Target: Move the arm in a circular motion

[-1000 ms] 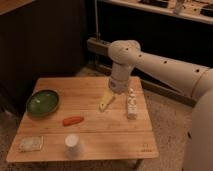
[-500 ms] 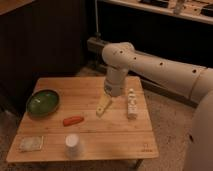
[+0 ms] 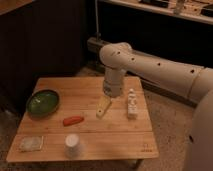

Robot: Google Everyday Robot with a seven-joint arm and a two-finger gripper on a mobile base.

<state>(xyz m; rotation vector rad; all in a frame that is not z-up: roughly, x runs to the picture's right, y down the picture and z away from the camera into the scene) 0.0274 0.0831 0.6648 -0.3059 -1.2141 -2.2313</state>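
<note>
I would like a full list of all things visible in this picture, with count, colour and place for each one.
table: one, light wood, centre of the view, on a speckled floor
bowl: one, green, left side of the table
carrot-like item: one, orange-red, middle of the table, right of the bowl
cup: one, white, front edge of the table
flat packet: one, pale, front left corner of the table
bottle: one, white, right side of the table
arm: one, cream-white with small dark holes, reaching from the right over the table
tool: one, yellowish, lying on the table's middle, left of the bottle
</note>
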